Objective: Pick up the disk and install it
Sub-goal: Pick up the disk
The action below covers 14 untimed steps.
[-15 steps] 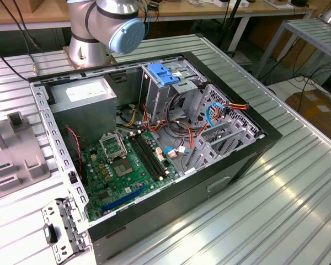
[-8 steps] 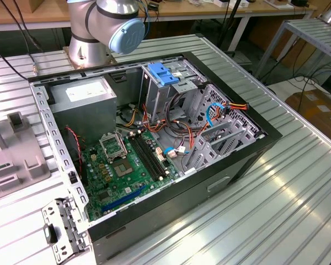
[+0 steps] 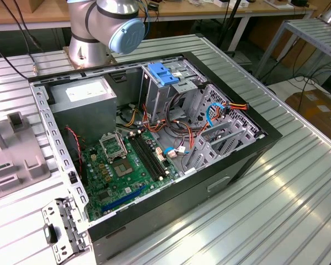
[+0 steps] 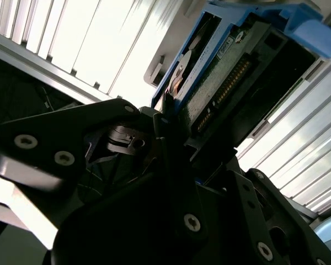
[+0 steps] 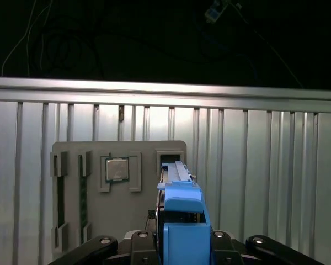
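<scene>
The disk stands edge-on in the first wrist view, its bright blue carrier toward the camera. My gripper is shut on it, with a black finger on each side. In the second wrist view the disk shows its green circuit board, connector row and blue frame, pinched by the dark fingers. Below it lies a grey holder tray on the ribbed metal table. The open computer case lies on its side in the exterior view, with the arm's base behind it.
The tray holds a processor chip and memory sticks. Inside the case are a green motherboard, a grey power supply box, a light-blue latch on the drive cage, and loose cables. The same tray sits at the exterior view's left.
</scene>
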### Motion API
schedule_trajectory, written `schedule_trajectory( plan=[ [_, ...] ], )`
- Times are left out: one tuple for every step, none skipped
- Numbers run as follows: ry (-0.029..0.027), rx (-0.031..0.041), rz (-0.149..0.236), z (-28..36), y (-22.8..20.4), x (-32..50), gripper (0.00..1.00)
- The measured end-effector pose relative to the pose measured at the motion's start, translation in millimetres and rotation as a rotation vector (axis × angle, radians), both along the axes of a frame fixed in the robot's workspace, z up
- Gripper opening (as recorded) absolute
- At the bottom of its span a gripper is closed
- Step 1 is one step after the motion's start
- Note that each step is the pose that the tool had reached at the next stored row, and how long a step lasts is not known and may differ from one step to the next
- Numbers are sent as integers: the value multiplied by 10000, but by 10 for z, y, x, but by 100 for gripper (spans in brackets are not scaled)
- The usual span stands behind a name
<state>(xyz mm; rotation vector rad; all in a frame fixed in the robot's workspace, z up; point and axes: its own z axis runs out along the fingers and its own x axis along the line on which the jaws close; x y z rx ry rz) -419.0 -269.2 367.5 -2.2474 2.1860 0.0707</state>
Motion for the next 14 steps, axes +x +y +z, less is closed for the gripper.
schedule_trajectory(
  plan=[
    [-1, -1, 0, 7, 0, 0, 36],
    [-1, -1, 0, 14, 0, 0, 36],
    [-2, -1, 0, 21, 0, 0, 36],
    [-1, 0, 0, 28, 0, 0, 36],
    [-2, 0, 0, 36, 0, 0, 36],
    [-2, 0, 0, 45, 0, 0, 36],
    [-1, 0, 0, 53, 0, 0, 36],
    [-1, -1, 0, 59, 0, 0, 36],
    [-1, -1, 0, 68, 0, 0, 36],
    [-1, 0, 0, 74, 0, 0, 36],
    [-2, 0, 0, 80, 0, 0, 36],
    [-1, -1, 0, 87, 0, 0, 36],
    [-1, 0, -1, 99, 0, 0, 36],
    [-3, 0, 0, 108, 0, 0, 36]
  ],
)
